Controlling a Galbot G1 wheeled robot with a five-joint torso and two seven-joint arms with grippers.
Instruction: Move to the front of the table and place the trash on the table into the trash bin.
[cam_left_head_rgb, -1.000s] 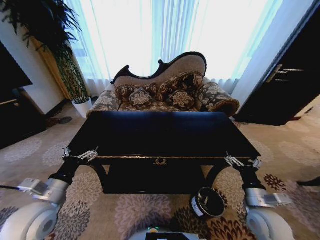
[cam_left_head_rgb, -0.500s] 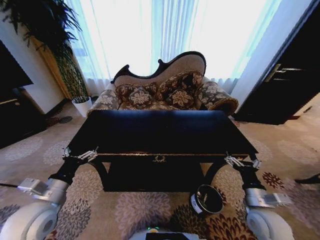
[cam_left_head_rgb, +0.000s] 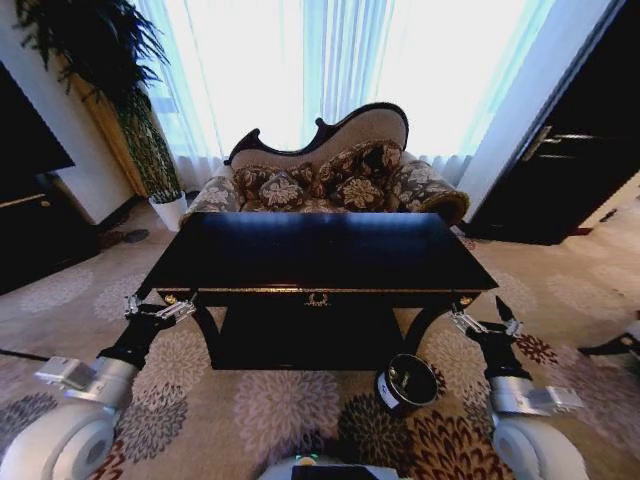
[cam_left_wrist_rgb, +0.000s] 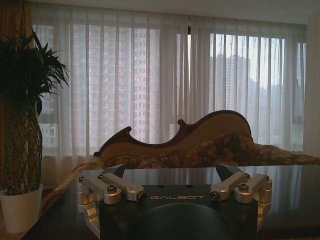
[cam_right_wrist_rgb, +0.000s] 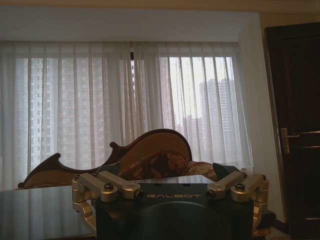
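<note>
Sofa (cam_left_head_rgb: 330, 175) with patterned cushions stands behind the table (cam_left_head_rgb: 318, 255) in my head view, backed by bright curtains (cam_left_head_rgb: 330, 70); a potted plant (cam_left_head_rgb: 120, 90) is at far left and a dark door (cam_left_head_rgb: 580, 150) at far right. The trash bin (cam_left_head_rgb: 405, 383) sits on the patterned carpet (cam_left_head_rgb: 280, 410) in front of the table's right leg, label side toward me. The left gripper (cam_left_head_rgb: 158, 308) hovers off the table's front left corner, the right gripper (cam_left_head_rgb: 486, 324) off its front right corner; both hold nothing. I cannot make out any trash on the glossy dark top.

Left wrist view: the left gripper (cam_left_wrist_rgb: 172, 187) has its fingers spread wide and empty, well above the tabletop (cam_left_wrist_rgb: 300, 190). The plant's white pot (cam_left_wrist_rgb: 20, 212) stands beside it, the sofa back (cam_left_wrist_rgb: 200, 135) beyond.

Right wrist view: the right gripper (cam_right_wrist_rgb: 170, 187) is likewise spread wide and empty. The tabletop (cam_right_wrist_rgb: 35, 210) is partly hidden behind it; the door (cam_right_wrist_rgb: 295, 135) is cut off at the edge.
</note>
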